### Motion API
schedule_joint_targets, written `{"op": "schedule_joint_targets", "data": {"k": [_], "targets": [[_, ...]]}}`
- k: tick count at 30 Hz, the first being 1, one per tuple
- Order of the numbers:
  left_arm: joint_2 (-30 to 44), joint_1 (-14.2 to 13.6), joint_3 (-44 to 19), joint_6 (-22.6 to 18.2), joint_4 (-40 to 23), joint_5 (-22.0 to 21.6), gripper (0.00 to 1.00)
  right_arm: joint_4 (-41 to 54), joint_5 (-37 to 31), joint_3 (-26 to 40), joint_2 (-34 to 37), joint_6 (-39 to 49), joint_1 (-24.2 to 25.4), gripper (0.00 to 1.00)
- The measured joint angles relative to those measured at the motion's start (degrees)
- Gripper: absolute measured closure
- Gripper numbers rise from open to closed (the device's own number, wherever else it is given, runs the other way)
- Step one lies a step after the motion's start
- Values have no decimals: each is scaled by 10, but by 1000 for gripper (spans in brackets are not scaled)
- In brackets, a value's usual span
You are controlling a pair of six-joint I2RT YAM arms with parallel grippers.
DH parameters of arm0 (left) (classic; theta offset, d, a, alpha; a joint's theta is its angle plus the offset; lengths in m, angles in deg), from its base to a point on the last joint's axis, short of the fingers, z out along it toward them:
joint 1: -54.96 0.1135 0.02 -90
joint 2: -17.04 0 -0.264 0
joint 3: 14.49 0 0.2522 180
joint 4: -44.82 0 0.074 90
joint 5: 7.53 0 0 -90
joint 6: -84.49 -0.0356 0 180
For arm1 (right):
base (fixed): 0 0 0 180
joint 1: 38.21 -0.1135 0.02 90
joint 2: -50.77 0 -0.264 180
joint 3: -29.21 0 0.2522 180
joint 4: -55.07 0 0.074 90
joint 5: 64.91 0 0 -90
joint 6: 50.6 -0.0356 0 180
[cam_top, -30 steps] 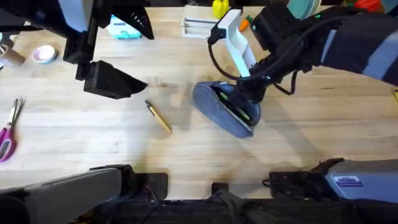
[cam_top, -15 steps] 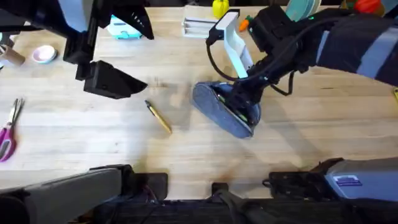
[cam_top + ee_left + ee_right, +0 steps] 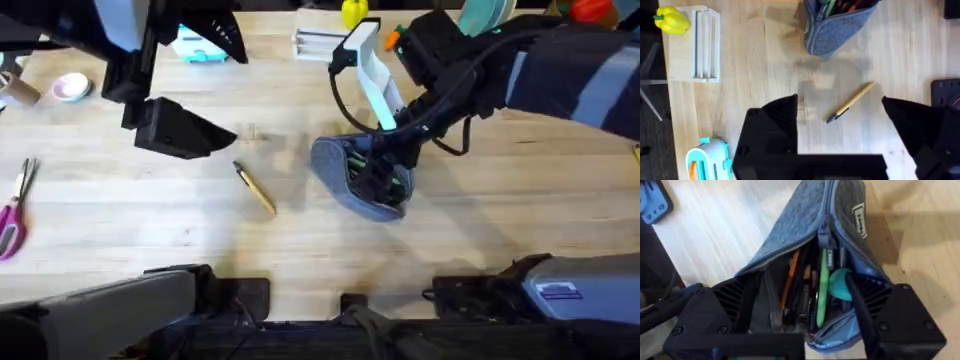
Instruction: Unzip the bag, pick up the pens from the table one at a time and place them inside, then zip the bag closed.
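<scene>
The right gripper (image 3: 385,172) reaches down at centre, fingers spread inside the unzipped bag (image 3: 352,180) holding the green pen (image 3: 822,287). The left gripper (image 3: 185,130), spread, hovers at ten o'clock; the yellow pen (image 3: 255,188) lies on the table (image 3: 120,230).

Bag (image 3: 805,225) blue-grey heathered fabric, lighter blue zipper trim; green pen (image 3: 822,292) inside among orange and dark sticks; loose pen (image 3: 850,102) yellow-tan, dark tip; tabletop (image 3: 500,220) pale wood planks; both hands black (image 3: 840,137) (image 3: 805,315); scissors (image 3: 14,210) pink-handled; toy pepper (image 3: 672,21) yellow.
</scene>
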Motion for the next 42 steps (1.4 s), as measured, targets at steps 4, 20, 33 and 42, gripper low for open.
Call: {"op": "schedule_joint_targets", "data": {"k": [4,20,33,42], "targets": [[0,0,0,0,0,0,7,0,1,0,0,-2,0,5],[0,0,0,0,0,-3,7,21,3,19,-34,-2,0,5],[0,0,0,57,19,-20,6,-32,3,86,-139,-4,48,5],[0,0,0,319,50,-77,6,-130,3,90,-148,-36,105,4]]}}
